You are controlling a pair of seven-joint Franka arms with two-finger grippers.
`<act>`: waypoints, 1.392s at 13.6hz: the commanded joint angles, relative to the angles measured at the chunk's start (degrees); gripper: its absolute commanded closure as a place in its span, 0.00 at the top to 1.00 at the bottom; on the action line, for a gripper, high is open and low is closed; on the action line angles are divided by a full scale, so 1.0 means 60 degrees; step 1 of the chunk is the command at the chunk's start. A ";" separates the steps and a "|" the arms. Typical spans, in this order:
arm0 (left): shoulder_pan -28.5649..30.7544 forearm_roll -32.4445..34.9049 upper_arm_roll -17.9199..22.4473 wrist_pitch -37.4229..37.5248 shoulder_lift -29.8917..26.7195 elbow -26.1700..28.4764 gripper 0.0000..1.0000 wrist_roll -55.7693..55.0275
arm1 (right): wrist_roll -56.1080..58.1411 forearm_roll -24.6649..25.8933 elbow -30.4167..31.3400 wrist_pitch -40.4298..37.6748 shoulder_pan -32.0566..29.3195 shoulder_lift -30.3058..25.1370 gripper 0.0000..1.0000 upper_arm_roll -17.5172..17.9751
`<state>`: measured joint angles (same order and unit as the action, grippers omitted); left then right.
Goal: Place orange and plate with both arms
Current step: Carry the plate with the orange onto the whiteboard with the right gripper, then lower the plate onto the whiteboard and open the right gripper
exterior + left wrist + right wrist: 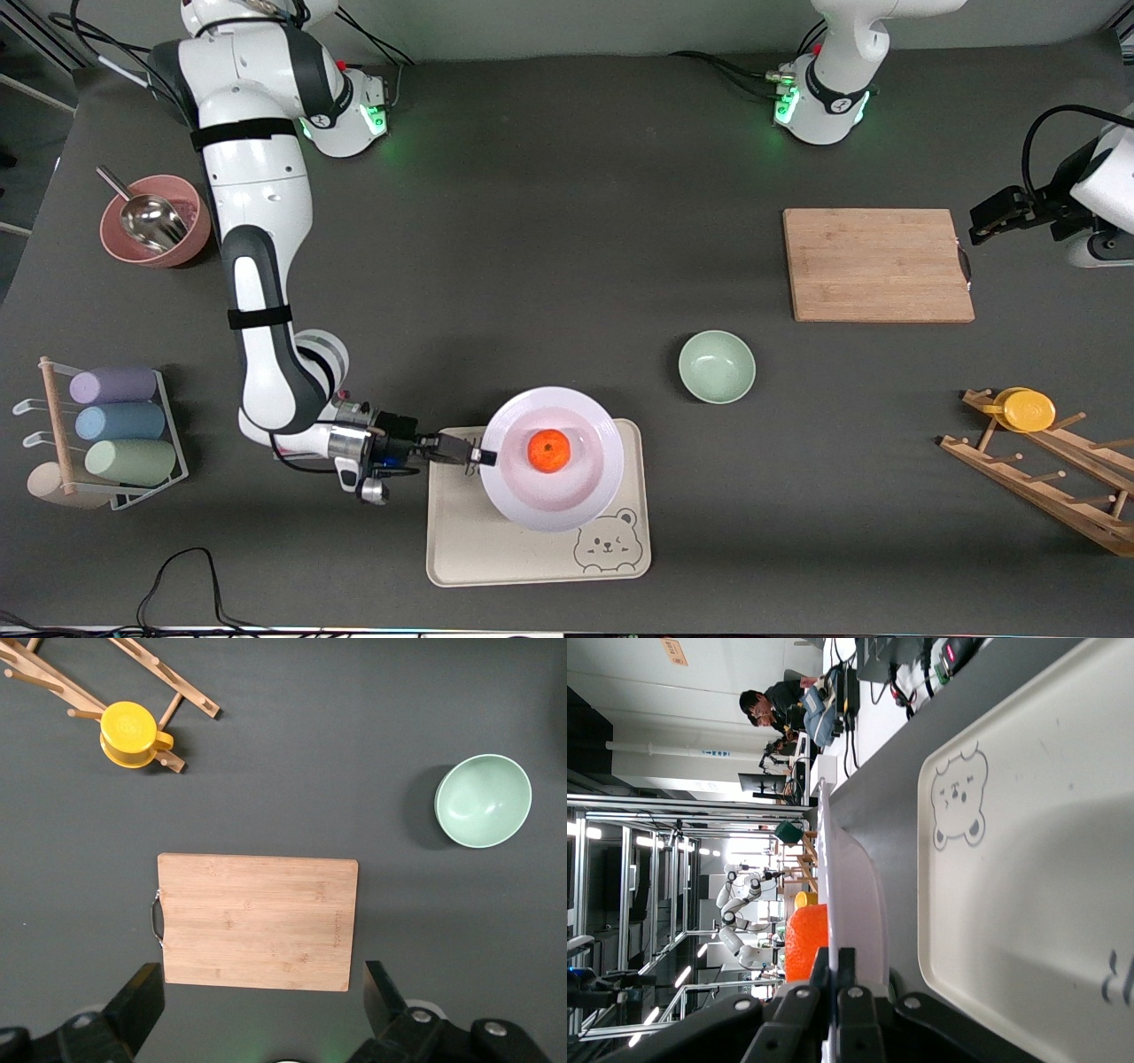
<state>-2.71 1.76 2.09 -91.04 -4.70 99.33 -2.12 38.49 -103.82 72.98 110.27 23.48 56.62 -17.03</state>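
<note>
Nearest my front camera I log the bear tray (pixel 496 549): a cream rectangle, matte, with rounded corners and a line-drawn bear face in one corner. Over it is the plate (pixel 576 496), round, glossy white with a faint lavender tint and a wide rim; my right wrist view shows it edge-on and raised off the tray. In its well sits the orange (pixel 549 450), small, round, dimpled and bright.

The right hand (pixel 483 457) is clamped tight on the plate's rim at the edge toward the right arm's end of the worktop (pixel 532 221), a dark grey matte surface.

Farther back is a green bowl (pixel 717 366), pale, smooth and hollow. Toward the left arm's end lies a slatted wooden rack (pixel 1054 487) carrying a yellow cup (pixel 1028 409).

Farther still is the cutting board (pixel 877 264), a rectangle of light bamboo grain. The left hand (pixel 997 221) waits beside it with its fingers (pixel 142 1001) spread wide, holding nothing.
</note>
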 commanded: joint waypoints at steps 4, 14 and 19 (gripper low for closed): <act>-0.0017 -0.0014 0.0062 -0.0002 -0.0257 0.0247 1.00 0.0089 | -0.0395 0.0092 -0.1515 0.0048 -0.0353 0.1299 0.00 0.0026; -0.0032 0.0029 0.0062 -0.0149 -0.0242 0.0394 1.00 0.0104 | -0.0308 0.0136 -0.1295 0.0166 -0.0309 0.1842 0.00 0.0041; -0.0061 0.0117 0.0062 -0.0369 -0.0228 0.0423 1.00 0.0133 | -0.0073 0.0194 -0.1222 0.0166 -0.0309 0.1857 0.54 0.0041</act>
<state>-2.67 1.84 2.23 -91.99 -4.70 100.20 -2.09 38.07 -103.80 66.73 111.27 21.76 67.31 -16.91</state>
